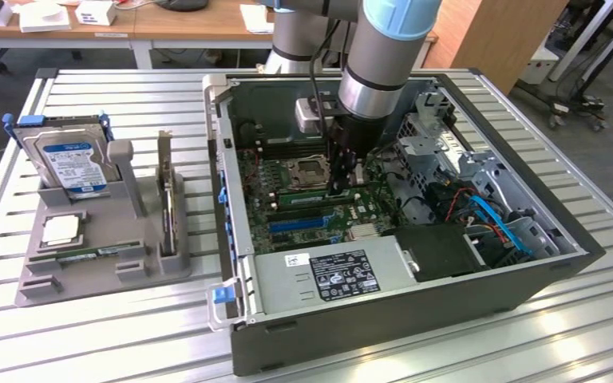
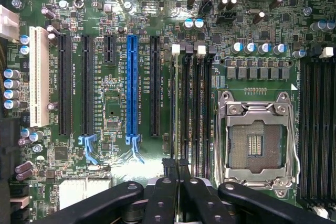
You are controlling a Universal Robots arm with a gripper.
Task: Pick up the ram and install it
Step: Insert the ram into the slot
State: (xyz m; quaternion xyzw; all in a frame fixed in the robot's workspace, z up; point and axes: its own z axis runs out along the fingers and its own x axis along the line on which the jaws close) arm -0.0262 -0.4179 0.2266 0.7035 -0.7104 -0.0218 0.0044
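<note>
Wrist view: claw (image 2: 177,170) (nearly closed) pinches ram (image 2: 178,129).

Slatted metal table (image 1: 93,88) bearing two items: a grey parts stand (image 1: 45,279), at the exterior view's left, and an open computer case (image 1: 392,319) beside it, apparently not touching.

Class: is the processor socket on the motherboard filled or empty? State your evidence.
Empty. In the wrist view the processor socket shows its bare contacts in the middle, with no chip or cooler sitting on it.
</note>
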